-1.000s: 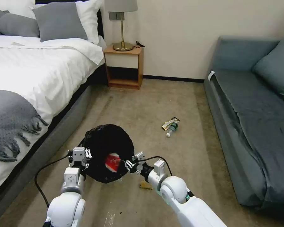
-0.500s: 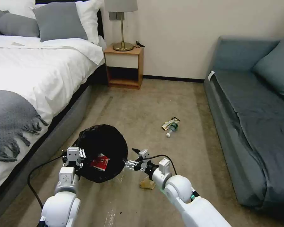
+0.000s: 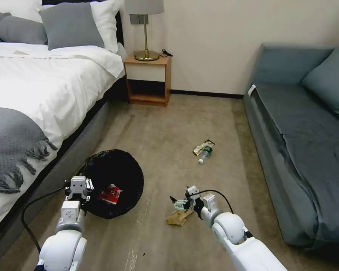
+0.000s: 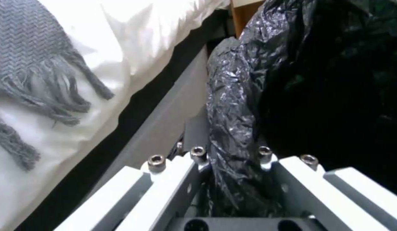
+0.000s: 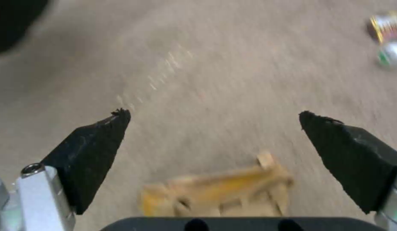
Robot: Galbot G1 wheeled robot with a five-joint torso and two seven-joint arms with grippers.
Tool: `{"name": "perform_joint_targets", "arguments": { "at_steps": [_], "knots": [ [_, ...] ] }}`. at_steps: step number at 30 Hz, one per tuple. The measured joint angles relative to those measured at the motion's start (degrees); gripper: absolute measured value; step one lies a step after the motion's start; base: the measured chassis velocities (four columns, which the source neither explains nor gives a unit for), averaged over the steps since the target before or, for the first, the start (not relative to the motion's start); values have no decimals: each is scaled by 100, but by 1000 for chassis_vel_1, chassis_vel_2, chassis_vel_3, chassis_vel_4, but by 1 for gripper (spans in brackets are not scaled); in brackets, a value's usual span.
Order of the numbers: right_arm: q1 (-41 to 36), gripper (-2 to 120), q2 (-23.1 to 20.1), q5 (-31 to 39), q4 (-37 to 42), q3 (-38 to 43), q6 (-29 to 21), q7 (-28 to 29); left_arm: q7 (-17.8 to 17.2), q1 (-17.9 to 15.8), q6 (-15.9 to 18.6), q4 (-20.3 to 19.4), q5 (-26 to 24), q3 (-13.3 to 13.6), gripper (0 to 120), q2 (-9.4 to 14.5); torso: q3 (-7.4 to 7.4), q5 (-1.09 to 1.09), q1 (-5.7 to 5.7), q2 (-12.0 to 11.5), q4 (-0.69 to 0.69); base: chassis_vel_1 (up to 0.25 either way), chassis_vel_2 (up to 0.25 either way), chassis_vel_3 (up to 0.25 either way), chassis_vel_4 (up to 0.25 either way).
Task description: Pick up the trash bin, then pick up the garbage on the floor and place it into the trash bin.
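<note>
The trash bin (image 3: 115,177), lined with a crinkly black bag, tilts its mouth toward me near the bed. My left gripper (image 3: 78,187) is shut on the bin's rim (image 4: 232,122); the left wrist view has the bag pinched in my left gripper (image 4: 230,157). A red-and-white snack packet (image 3: 110,194) lies inside. My right gripper (image 3: 180,203) is open just above the crumpled tan paper (image 3: 179,217), and in the right wrist view the paper (image 5: 224,192) lies below that gripper (image 5: 214,113). The small bottle (image 3: 205,154) and foil wrapper (image 3: 203,146) lie farther off on the carpet.
The bed (image 3: 34,94) with a grey fringed throw (image 3: 11,143) runs along the left, close to the bin. A blue-grey sofa (image 3: 301,143) lines the right. A wooden nightstand (image 3: 147,81) with a lamp stands at the far wall. Carpet lies between them.
My left arm has carried the bin leftward toward the bed. My right gripper has left the bin's rim, swung right and down, and now hangs open over the tan paper.
</note>
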Motion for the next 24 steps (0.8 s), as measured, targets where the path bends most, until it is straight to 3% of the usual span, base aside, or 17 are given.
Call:
{"name": "perform_joint_targets", "arguments": {
  "at_steps": [11, 24],
  "knots": [
    [55, 100, 316, 136, -475, 50, -607, 726, -17, -8, -53, 203, -58, -141, 4, 77, 0, 0, 0, 0, 0, 0, 0, 0, 0],
    [229, 100, 568, 279, -903, 23, -572, 877, -33, 63, -53, 132, -146, -310, 4, 220, 0, 0, 0, 0, 1, 0, 0, 0, 0]
  ]
}}
